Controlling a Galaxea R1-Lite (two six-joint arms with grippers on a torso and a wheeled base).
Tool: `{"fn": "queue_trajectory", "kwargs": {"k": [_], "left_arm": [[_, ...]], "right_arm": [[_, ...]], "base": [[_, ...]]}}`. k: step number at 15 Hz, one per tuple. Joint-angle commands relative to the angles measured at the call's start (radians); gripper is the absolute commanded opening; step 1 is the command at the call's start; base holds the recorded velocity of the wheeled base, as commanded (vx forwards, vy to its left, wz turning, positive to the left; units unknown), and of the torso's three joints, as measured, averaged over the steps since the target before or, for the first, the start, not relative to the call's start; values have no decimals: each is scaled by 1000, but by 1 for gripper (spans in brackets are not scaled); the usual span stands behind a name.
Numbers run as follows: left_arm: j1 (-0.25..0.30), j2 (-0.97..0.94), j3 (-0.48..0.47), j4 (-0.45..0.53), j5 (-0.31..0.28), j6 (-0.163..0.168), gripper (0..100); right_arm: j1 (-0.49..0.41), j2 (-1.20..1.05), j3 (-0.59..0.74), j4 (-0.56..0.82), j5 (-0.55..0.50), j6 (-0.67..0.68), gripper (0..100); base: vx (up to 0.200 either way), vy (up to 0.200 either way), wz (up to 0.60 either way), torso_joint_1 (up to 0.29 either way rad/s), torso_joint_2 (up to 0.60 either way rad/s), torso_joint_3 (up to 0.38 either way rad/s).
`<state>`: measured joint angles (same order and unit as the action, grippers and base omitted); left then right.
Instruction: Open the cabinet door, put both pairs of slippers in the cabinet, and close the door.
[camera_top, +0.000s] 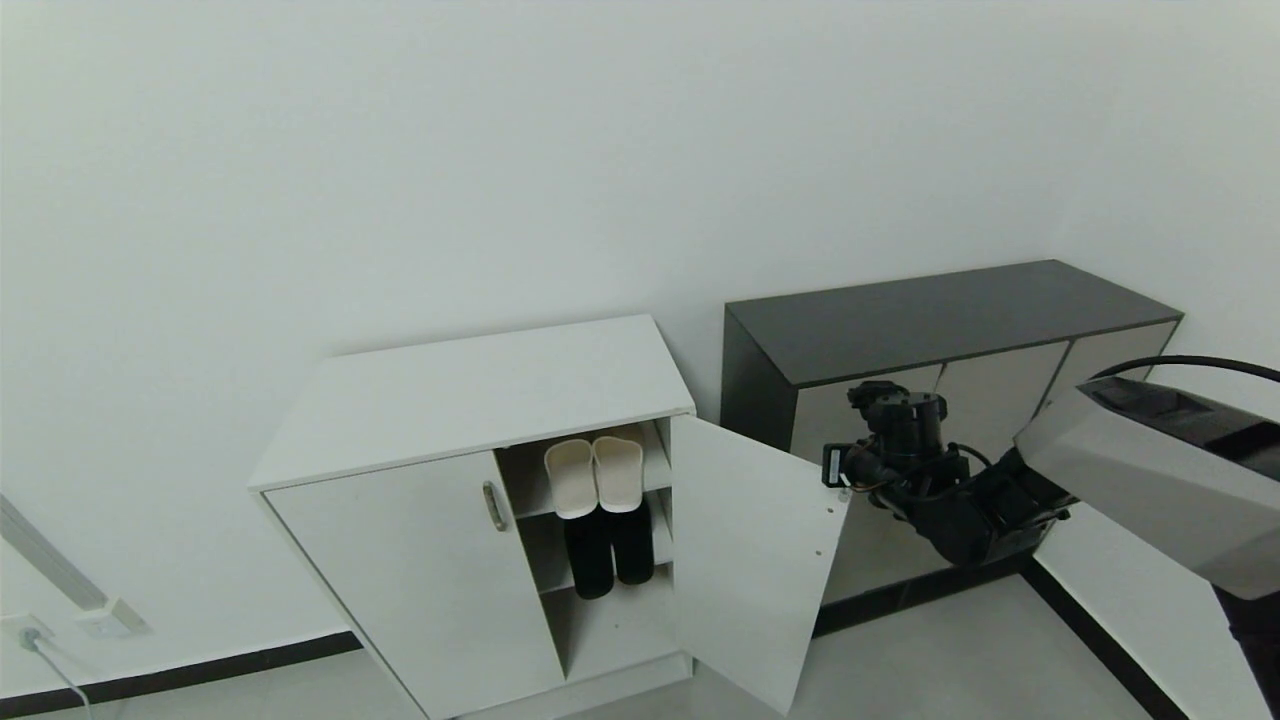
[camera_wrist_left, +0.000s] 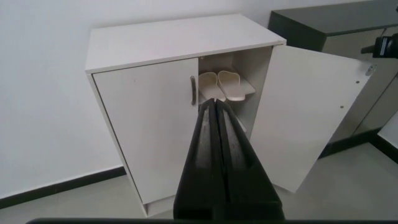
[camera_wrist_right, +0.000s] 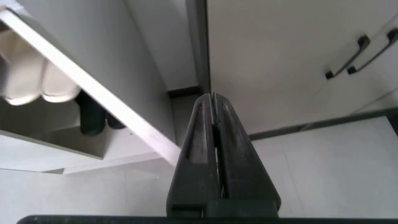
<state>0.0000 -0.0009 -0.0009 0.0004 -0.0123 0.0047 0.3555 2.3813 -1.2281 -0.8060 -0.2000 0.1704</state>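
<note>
A plain white wall (camera_top: 400, 150) and a pale grey floor (camera_top: 950, 660) frame the scene, with a wall socket (camera_top: 25, 632) low at the far left.

The left pincer (camera_wrist_left: 213, 104) hangs in front of the white cabinet (camera_top: 480, 395). Its fingers are pressed together on nothing, and it points toward the line where the closed left door (camera_top: 410, 580) meets the open compartment. It seems to be held back there so that it stays out of the way of the swinging door.

Just right of the handle (camera_top: 494, 506), both pairs are already inside. The cream slippers (camera_top: 594, 476) lie side by side on the upper shelf, and the black slippers (camera_top: 606, 550) sit on the shelf below, directly under them. Only the closing appears to be left.

Further right, the open door (camera_top: 750, 560) stands swung well out from the cabinet front. The right pincer (camera_wrist_right: 213, 99) sits just beside the door's outer free edge, closed with nothing in its grip. Shut fingers make a blunt pusher, which suits nudging a flat panel better than trying to grasp it. Whether the tips already touch the panel cannot be told.

Behind this arm, against the wall, stands a dark cabinet (camera_top: 950, 310) with grey doors, apart from the task.
</note>
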Motion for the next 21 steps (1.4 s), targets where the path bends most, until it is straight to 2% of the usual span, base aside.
{"fn": "queue_trajectory", "kwargs": {"k": [1, 9, 16, 21], "left_arm": [[0, 1, -1, 0, 0, 0, 0], [0, 1, 1, 0, 0, 0, 0], [0, 1, -1, 0, 0, -6, 0], [0, 1, 1, 0, 2, -6, 0]], "right_arm": [[2, 9, 4, 1, -1, 0, 0], [56, -39, 87, 2, -1, -9, 0], [247, -148, 243, -4, -7, -22, 0], [275, -231, 300, -38, -6, -45, 0]], "base": [[0, 0, 0, 0, 0, 0], [0, 0, 0, 0, 0, 0], [0, 0, 0, 0, 0, 0], [0, 0, 0, 0, 0, 0]]}}
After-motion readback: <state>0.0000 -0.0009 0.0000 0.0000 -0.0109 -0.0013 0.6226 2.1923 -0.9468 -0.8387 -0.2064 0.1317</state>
